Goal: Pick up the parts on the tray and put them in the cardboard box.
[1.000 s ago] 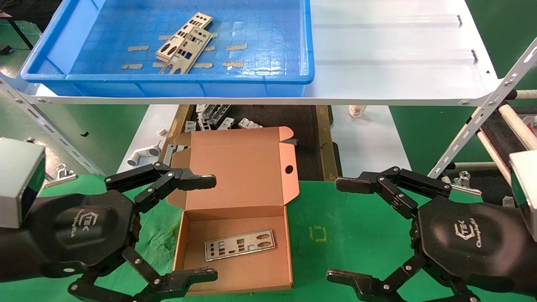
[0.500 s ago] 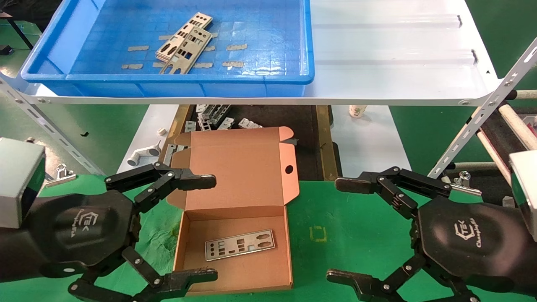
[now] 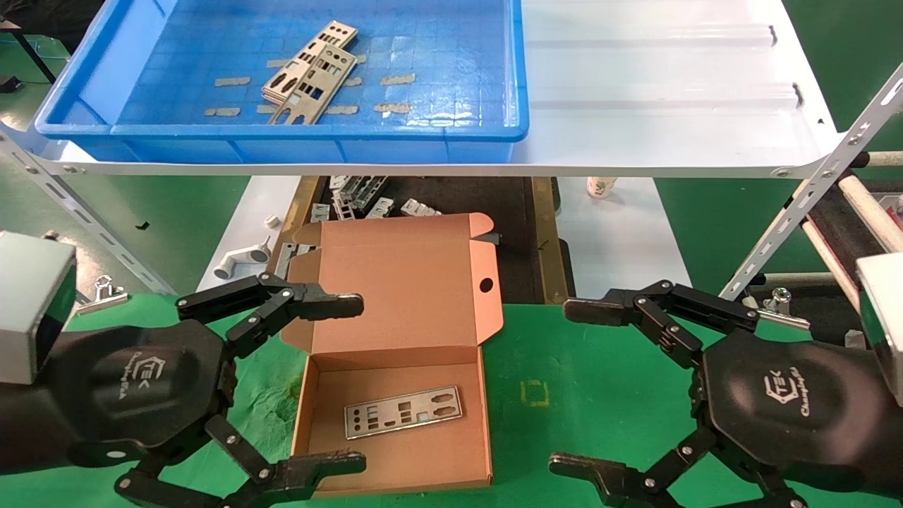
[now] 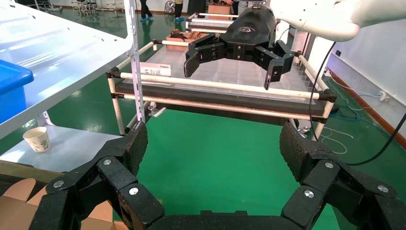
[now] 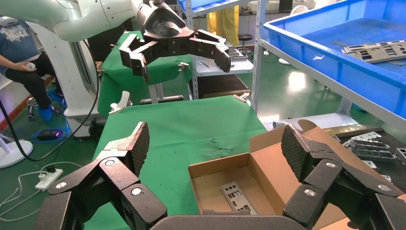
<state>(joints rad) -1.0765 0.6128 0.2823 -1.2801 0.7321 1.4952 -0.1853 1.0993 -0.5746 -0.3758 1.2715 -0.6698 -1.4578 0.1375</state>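
Note:
The blue tray (image 3: 310, 130) stands on the white shelf at the back left, with two overlapping silver parts (image 3: 310, 72) lying in it; they also show in the right wrist view as parts (image 5: 378, 50). The cardboard box (image 3: 395, 413) lies open on the green table with its lid leaning back. One part (image 3: 403, 411) lies flat on its floor, the same part (image 5: 235, 195) showing in the right wrist view. My left gripper (image 3: 346, 384) hangs open and empty at the box's left side. My right gripper (image 3: 578, 386) hangs open and empty to the right of the box.
The white shelf (image 3: 670, 106) overhangs the space behind the box. Below it, small grey brackets (image 3: 374, 201) lie in a dark pan. A paper cup (image 3: 600, 186) stands on the lower white surface. A rack with white tubes (image 3: 868, 212) stands at the right.

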